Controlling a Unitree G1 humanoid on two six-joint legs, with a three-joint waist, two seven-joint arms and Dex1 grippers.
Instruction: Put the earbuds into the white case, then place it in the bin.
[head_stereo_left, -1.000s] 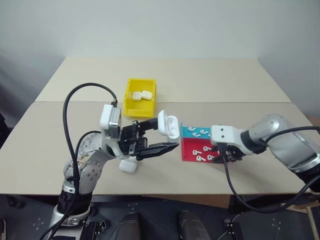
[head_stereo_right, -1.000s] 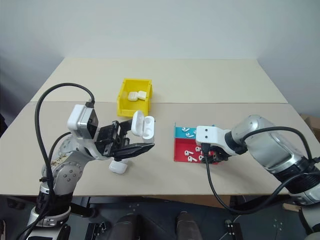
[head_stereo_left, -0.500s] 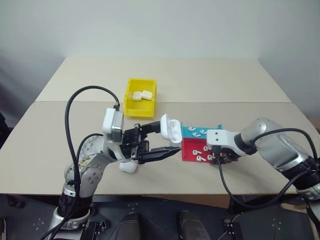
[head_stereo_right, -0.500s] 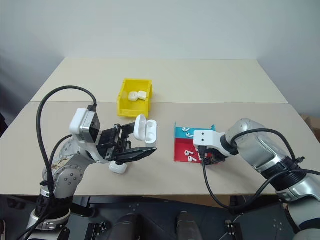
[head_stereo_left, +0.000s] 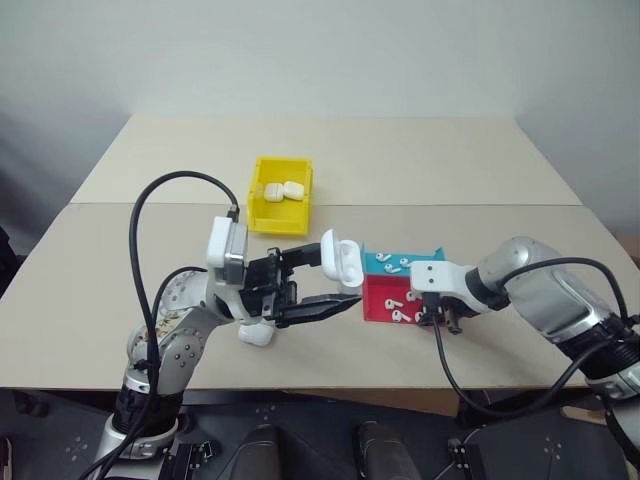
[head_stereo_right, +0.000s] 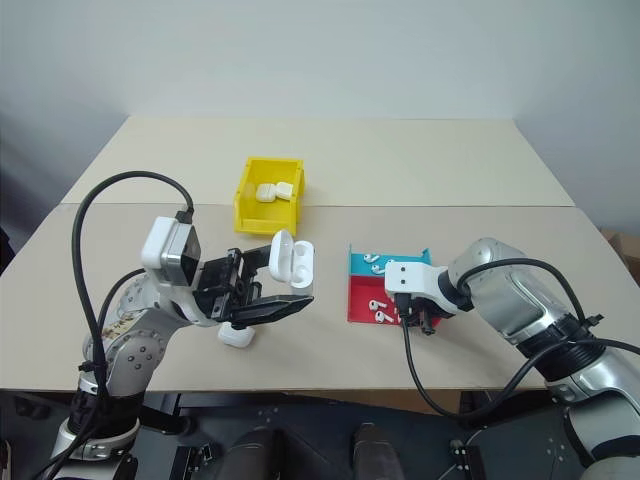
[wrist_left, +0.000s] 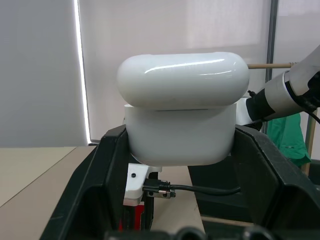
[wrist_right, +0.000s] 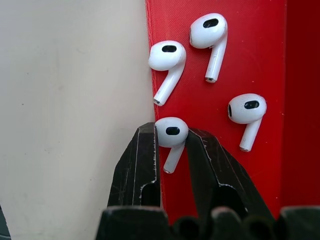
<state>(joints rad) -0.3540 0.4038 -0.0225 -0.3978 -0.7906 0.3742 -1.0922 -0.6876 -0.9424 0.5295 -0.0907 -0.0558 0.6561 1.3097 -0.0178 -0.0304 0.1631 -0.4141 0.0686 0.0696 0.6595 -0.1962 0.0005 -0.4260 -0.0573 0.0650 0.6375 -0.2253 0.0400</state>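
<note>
The right gripper (wrist_right: 172, 145) reaches down into the red tray (wrist_right: 260, 60), its two black fingers (wrist_right: 142, 165) pinched on one earbud (wrist_right: 171, 134) near the tray's edge, head between the tips and stem running back between them. Three more earbuds (wrist_right: 169, 56) lie loose on the red floor just beyond. A blue tray (head_stereo_left: 388, 262) with its own earbuds adjoins the red tray on the far side. To the red tray's left, the left gripper (head_stereo_left: 335, 285) clamps the white case (wrist_left: 181, 132), lid flipped open. Another case (head_stereo_left: 256, 333) rests on the table (head_stereo_left: 420, 160) below that arm. The yellow bin (head_stereo_left: 281, 209), farther back-left of the red tray, holds two cases.
</note>
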